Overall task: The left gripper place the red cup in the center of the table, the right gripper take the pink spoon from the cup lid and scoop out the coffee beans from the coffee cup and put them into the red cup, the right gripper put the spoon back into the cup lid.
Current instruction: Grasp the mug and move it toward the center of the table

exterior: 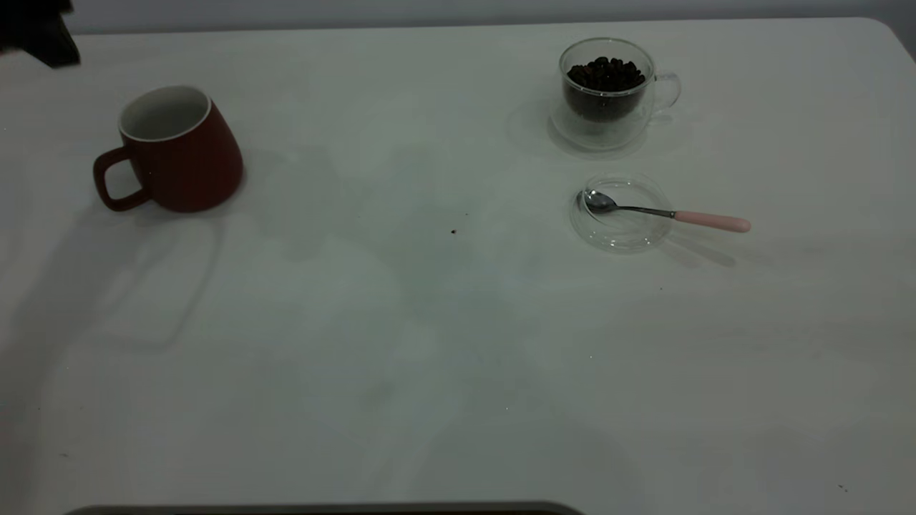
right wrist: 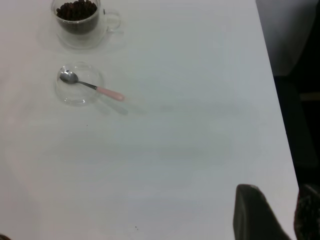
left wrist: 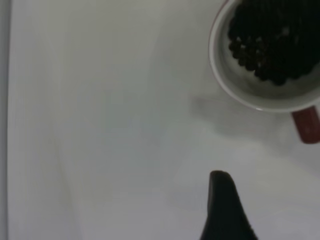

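The red cup [exterior: 182,154] stands upright at the table's [exterior: 429,343] far left, handle toward the left edge; its inside looks white. In the left wrist view the cup [left wrist: 235,90] lies ahead of the left gripper's one visible finger [left wrist: 225,205], apart from it, and a dark bean-like mass shows inside. The coffee cup [exterior: 607,107] with coffee beans [exterior: 605,74] stands at the back right. The pink spoon [exterior: 665,212] rests with its bowl in the cup lid [exterior: 630,234] in front of it. The right gripper [right wrist: 279,192] is open, empty and far from the spoon [right wrist: 92,86].
A black part of the left arm [exterior: 36,32] shows at the back left corner. The right gripper hovers near the table's right edge [right wrist: 280,125], beyond which is a dark floor. A few dark specks [exterior: 453,231] lie mid-table.
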### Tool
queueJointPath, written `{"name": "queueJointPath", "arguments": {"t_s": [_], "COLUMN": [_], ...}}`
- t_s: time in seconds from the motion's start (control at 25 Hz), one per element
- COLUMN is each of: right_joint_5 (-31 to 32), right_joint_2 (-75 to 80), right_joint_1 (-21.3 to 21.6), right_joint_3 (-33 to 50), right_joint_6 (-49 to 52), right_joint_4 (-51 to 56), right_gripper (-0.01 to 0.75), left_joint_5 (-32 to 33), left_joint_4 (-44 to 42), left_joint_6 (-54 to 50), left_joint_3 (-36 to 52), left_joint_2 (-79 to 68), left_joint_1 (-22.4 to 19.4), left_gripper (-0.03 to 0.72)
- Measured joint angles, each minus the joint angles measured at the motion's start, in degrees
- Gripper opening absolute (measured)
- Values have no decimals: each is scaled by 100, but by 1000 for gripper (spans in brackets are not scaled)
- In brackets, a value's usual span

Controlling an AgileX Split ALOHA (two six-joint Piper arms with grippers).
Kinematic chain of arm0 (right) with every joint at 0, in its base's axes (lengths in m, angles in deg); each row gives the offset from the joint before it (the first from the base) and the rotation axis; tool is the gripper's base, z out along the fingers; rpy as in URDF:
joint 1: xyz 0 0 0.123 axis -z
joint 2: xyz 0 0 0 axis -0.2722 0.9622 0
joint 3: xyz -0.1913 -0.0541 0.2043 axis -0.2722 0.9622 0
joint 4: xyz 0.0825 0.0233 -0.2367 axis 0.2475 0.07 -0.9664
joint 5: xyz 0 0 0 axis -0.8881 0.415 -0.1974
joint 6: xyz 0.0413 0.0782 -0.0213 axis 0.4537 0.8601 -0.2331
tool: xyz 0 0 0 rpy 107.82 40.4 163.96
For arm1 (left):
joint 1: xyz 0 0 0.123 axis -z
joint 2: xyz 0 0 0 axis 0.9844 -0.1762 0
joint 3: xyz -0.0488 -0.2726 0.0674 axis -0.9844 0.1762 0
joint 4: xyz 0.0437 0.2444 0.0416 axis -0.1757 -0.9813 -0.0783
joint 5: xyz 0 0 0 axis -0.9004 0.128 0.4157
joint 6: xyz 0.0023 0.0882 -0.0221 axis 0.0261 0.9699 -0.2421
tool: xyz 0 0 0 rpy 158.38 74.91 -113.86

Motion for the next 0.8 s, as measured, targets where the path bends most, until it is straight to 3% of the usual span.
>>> {"name": "queueJointPath", "arguments": {"t_s": [0.36,0.8], "right_joint_5": [0,4], "right_joint_2": [0,0], "right_joint_1": [0,0], "right_joint_3": [0,0], "right_joint_6": [0,0], "right_joint_4": [0,0], "right_gripper": [237,237], "left_joint_5": [-219,-1066], "left_joint_4": [-1984,-2168], "left_joint_6": [-215,-550], "left_joint_3": [-186,-186], "left_joint_2": [-1018,-1343], "left_joint_1": [0,120], "left_gripper": [529,529]}}
